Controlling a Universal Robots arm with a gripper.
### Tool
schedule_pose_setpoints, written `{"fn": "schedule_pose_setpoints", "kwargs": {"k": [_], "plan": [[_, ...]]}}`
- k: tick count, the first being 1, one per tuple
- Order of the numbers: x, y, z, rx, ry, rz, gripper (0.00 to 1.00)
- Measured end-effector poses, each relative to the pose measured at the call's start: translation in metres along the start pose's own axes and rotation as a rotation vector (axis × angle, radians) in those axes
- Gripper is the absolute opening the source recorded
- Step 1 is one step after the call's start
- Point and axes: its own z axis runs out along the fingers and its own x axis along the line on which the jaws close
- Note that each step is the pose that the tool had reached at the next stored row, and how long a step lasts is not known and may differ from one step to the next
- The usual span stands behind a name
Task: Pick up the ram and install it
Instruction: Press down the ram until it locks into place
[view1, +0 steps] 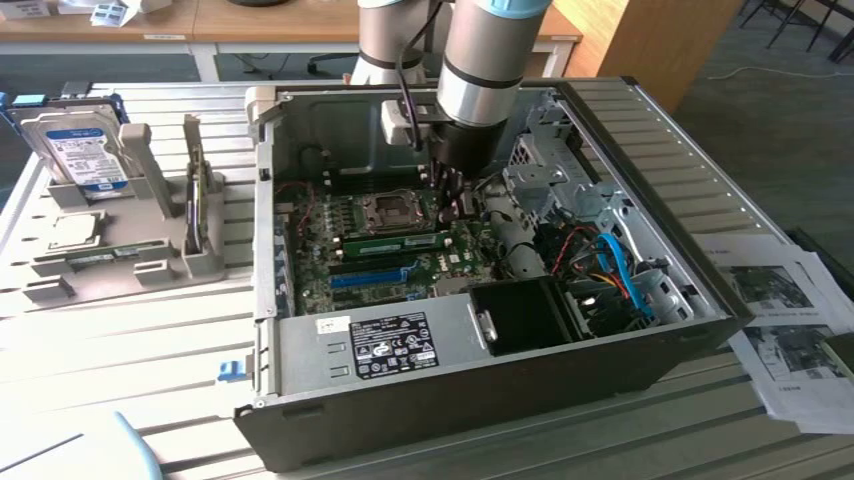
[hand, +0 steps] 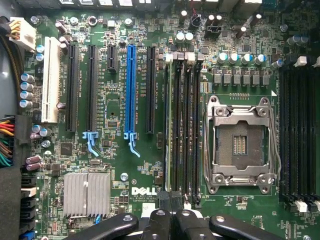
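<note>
The ram (view1: 400, 243) is a long green stick that lies along a memory slot on the motherboard, between the processor socket (view1: 391, 210) and the blue slot (view1: 367, 278). In the wrist view the ram (hand: 169, 125) is a thin edge standing in the slot nearest the black card slots. My gripper (view1: 453, 200) reaches down into the open case over the end of the ram toward the exterior view's right. Its black fingers (hand: 161, 220) are pressed together in the wrist view, and the gripper (hand: 170, 200) is shut just past that end of the stick. I cannot tell whether the tips touch the ram.
The computer case (view1: 641, 140) lies open on a slatted table. A grey fixture (view1: 147, 260) at the exterior view's left holds a hard drive (view1: 83, 150) and a square silver chip (view1: 74, 230). Printed sheets (view1: 787, 320) lie at the right. Cables (view1: 607, 265) and a black shroud (view1: 534, 315) crowd the case's near right.
</note>
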Motion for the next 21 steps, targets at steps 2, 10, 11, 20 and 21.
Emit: {"fn": "schedule_pose_setpoints", "kwargs": {"k": [2, 10, 11, 20, 21], "plan": [[0.0, -0.001, 0.0, 0.0, 0.0001, 0.0, 0.09], [0.0, -0.0032, -0.0001, -0.0001, 0.0, 0.0, 0.09], [0.0, -0.0032, 0.0004, -0.0001, -0.0002, 0.0, 0.09], [0.0001, -0.0034, 0.0055, -0.0002, 0.0002, 0.0, 0.09], [0.0001, -0.0034, 0.0056, -0.0001, 0.0001, 0.0, 0.09]]}}
